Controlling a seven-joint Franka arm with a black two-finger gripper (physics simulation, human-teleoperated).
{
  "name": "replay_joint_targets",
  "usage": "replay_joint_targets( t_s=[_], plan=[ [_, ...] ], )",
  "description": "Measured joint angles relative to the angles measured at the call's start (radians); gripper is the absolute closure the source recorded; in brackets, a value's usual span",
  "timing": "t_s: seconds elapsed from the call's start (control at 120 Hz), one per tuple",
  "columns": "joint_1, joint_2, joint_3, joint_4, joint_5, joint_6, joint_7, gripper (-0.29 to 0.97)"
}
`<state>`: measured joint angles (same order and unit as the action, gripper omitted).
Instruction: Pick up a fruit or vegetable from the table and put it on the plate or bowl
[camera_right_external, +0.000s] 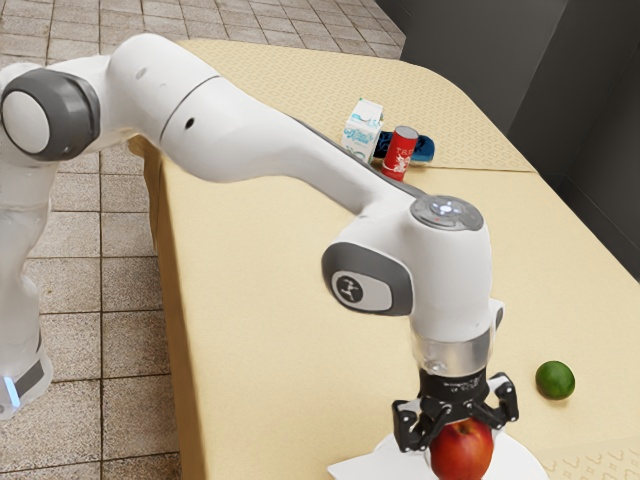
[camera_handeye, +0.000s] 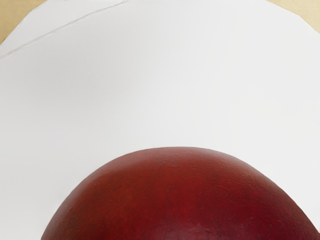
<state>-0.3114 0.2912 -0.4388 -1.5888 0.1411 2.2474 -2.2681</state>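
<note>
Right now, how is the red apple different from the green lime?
The apple is red; the lime is green. The apple looks bigger than the lime. The gripper holds the apple over the plate; the lime lies alone on the table. Both are round fruits.

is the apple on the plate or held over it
Held: the jaws grip the apple from both sides over the plate. Whether it touches the plate, cannot tell.
</note>
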Motion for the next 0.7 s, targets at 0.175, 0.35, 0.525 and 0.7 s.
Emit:
replay_joint_targets(
  t_s=[0.175,0.35,0.525,0.7],
  plan=[
    [0.000,0.004,0.004,0.003,0.067,0.006,-0.049,0.06],
    [0.000,0.003,0.006,0.002,0.096,0.009,-0.090,0.03],
    [0.010,-0.097,0.142,-0.093,0.088,0.004,-0.120,0.01],
    [0.284,-0.329,0.363,0.106,-0.066,-0.404,-0.143,0.00]
  ],
)
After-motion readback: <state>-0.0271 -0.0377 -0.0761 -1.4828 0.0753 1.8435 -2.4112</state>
